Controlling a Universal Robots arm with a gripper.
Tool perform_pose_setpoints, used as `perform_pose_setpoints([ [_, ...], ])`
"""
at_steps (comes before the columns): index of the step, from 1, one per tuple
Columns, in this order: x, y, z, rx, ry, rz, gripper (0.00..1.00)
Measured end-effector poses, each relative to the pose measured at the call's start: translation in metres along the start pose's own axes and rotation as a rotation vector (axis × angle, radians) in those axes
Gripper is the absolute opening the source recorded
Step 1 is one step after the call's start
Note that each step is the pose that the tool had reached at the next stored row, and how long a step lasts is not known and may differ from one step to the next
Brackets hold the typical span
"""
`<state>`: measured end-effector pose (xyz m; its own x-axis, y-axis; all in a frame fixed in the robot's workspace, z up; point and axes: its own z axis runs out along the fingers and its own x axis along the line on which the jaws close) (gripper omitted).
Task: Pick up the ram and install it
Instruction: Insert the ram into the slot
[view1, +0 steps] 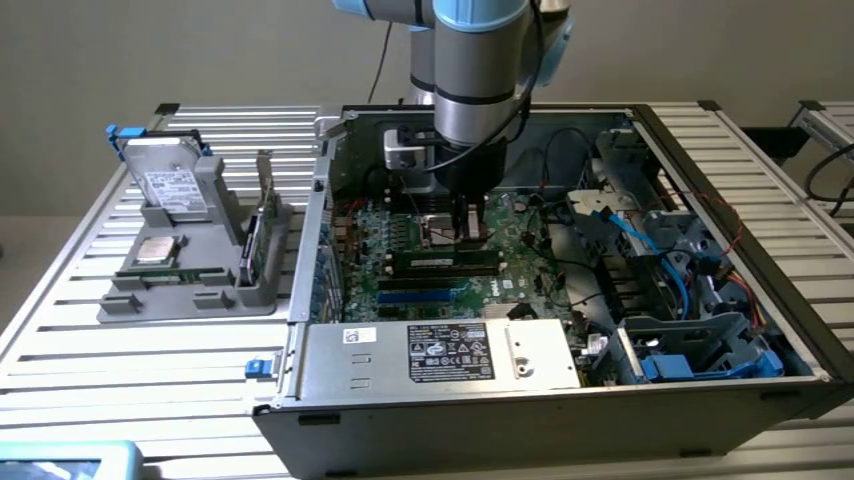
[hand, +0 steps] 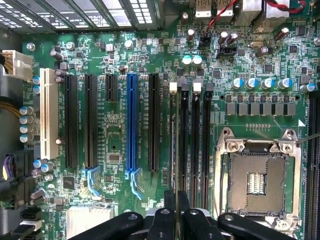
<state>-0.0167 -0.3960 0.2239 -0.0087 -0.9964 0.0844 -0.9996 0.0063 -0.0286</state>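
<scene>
- Arm (view1: 467, 60): reaches down from above into an open computer case (view1: 534, 430) that lies on its side on a slatted table (view1: 120, 350).
- Claw (view1: 467, 232) (hand: 176, 197): hangs over the middle of the motherboard (view1: 521, 215), at the row of memory slots. Its two fingers (hand: 169, 205) stand close together, pinching the thin upper edge of the ram.
- Ram (view1: 447, 263) (hand: 173, 140): a long, narrow stick with a small white label, upright on its long edge in a memory slot. From the wrist it shows edge-on as a thin line running from a white latch (hand: 173, 86) to the fingers. It occupies the slot at the end of the row nearest the long black and blue card slots. Whether it is fully seated cannot be told.
- Other memory slots (hand: 196, 145): three parallel dark slots lie beside the ram, toward the socket.
- Socket (hand: 257, 177): a metal-framed processor socket, open, lies beyond the memory slots.
- Blue slot (hand: 131, 125): lies among black card slots, near the ram.
- Power unit (view1: 454, 350): a labelled silver box along the case's near wall in the exterior view.
- Holder (view1: 187, 290): a grey tray on the table at the exterior view's left, well apart from the case; it carries a drive (view1: 174, 185), a chip (view1: 158, 250) and an upright card (view1: 260, 215).
</scene>
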Motion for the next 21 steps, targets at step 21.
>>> perform_pose_setpoints([
  [21,0.0006,-0.0059,-0.0049,-0.0026,-0.0011,0.000,0.28],
])
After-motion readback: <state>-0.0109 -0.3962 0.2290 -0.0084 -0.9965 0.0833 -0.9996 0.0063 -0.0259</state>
